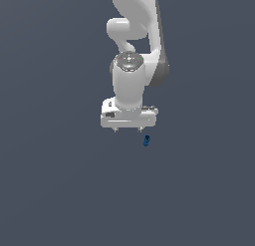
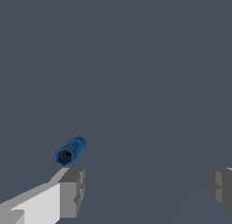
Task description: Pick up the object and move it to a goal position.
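The object (image 1: 146, 140) is a tiny dark-blue cylinder-like piece with a lighter blue end, lying on the dark grey floor. It sits just below my white gripper (image 1: 128, 130) in the exterior view, a little toward that view's right, near one fingertip. The gripper is open and empty, its two short fingers spread wide and pointing down. In the wrist view the object (image 2: 70, 151) lies just beyond one grey finger pad (image 2: 72, 191), outside the gap between the fingers. The other finger pad (image 2: 220, 187) shows at the picture's edge.
The floor (image 1: 60, 180) is a plain dark grey surface. The white arm (image 1: 133, 36) rises above the gripper in the exterior view. No goal marker shows.
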{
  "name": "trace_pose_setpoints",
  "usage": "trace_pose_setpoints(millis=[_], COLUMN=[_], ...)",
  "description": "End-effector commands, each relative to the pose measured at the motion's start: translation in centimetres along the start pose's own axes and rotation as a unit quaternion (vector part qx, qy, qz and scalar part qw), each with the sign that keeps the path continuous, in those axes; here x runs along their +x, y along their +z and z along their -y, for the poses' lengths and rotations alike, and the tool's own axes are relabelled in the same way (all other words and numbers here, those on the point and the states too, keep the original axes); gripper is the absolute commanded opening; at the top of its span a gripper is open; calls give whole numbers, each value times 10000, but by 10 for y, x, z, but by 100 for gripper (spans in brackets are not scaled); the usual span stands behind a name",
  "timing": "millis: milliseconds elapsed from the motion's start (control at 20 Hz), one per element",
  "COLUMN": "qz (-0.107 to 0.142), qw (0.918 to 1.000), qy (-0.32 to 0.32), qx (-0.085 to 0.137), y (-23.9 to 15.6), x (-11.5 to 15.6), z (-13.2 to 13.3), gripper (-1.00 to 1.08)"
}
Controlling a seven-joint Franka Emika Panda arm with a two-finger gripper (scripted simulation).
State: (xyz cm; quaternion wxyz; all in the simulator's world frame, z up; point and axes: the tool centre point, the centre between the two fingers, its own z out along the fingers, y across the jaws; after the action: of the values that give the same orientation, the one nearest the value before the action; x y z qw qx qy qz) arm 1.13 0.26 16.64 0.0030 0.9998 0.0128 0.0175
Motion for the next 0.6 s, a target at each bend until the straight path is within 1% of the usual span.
trace_pose_setpoints(millis=[0,150,400,550], qz=[0,-16,-87,-99], qw=[10000,10000,9999,9999], qy=[0,-6,20,59], qx=[0,19,104,118], y=[0,1,2,1], x=[0,2,8,9], z=[0,3,17,18], gripper=[100,100,100,100])
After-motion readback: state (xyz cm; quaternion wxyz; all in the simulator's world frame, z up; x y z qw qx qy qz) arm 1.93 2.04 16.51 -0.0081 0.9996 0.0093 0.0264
